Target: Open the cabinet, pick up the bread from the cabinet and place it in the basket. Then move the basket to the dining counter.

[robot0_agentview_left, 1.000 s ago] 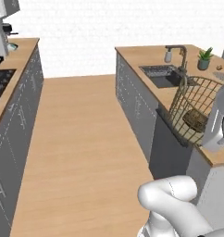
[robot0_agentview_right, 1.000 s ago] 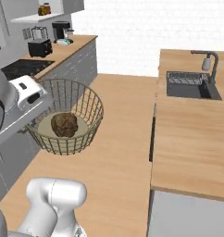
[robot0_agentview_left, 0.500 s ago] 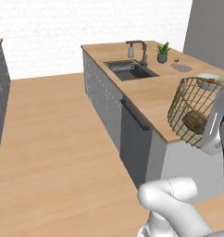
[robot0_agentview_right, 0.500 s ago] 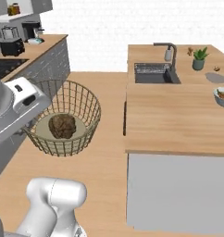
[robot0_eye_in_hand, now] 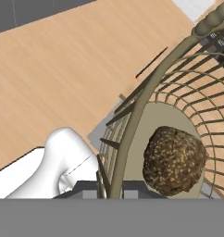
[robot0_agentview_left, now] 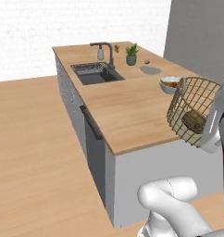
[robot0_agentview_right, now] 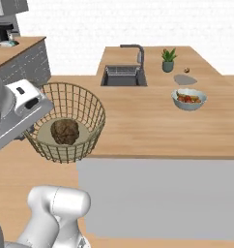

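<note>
**Basket in the air, beside the dining bench**

The round tan-gold wire-mesh basket [robot0_agentview_right: 65, 123] hangs clear of any surface, carried at its rim by the robot's fingers [robot0_eye_in_hand: 103, 173], which are clamped shut on the wire there. The small dark brown rounded lump of bread [robot0_agentview_right: 65, 131] sits on the basket's pale flat bottom, so the cabinet and loading steps look done; the step in hand is the last one, bringing the basket to the dining counter.

That broad light-wood bench with a grey base [robot0_agentview_right: 153, 131] lies straight ahead. In the right base view the basket floats just beside its near corner, tilted a little, partly over the wooden floor [robot0_agentview_left: 35, 152]. In the left base view it hangs at the bench's near end, close to the pale blue bowl of fruit [robot0_agentview_left: 171, 84].

My judgement of the next move: carry the basket inward over the bare stretch of wood between the near edge and the sunken dark sink [robot0_agentview_left: 96, 73], level it so the bread does not roll, lower until the bottom rests flat, then release. It should stay away from the fruit bowl and the small potted green plant [robot0_agentview_right: 168, 60].

No brand, label or writing can be read anywhere.
</note>
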Robot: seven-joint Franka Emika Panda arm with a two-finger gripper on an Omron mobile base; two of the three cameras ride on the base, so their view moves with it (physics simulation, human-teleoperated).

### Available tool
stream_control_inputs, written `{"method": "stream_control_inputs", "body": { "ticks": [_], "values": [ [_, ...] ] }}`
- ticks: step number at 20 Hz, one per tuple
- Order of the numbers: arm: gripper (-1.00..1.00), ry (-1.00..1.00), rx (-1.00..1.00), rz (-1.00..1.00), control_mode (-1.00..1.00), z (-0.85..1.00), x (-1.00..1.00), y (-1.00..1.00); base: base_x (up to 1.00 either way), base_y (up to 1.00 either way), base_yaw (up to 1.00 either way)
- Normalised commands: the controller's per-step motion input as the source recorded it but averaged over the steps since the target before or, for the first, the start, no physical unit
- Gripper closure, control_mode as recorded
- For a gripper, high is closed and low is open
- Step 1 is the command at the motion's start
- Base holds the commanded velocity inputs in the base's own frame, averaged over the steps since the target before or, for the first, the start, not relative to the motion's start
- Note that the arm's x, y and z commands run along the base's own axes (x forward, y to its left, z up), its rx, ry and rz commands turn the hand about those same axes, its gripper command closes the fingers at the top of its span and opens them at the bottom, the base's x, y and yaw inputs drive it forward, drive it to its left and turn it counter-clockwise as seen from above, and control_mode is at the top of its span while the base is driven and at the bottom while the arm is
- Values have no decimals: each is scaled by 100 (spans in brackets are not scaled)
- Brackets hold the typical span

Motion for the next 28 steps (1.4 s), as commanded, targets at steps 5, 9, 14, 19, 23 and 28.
{"method": "stream_control_inputs", "body": {
  "ticks": [5,9,14,19,23,28],
  "values": [
    [100,0,0,0,100,0,0,0,-1,-100,-3],
    [100,0,0,0,100,0,0,0,0,-99,0],
    [100,0,0,0,100,0,0,0,0,-95,0],
    [100,0,0,0,100,0,0,0,5,-82,0],
    [100,0,0,0,100,0,0,0,22,-71,4],
    [100,0,0,0,100,0,0,0,31,-68,9]
  ]
}}
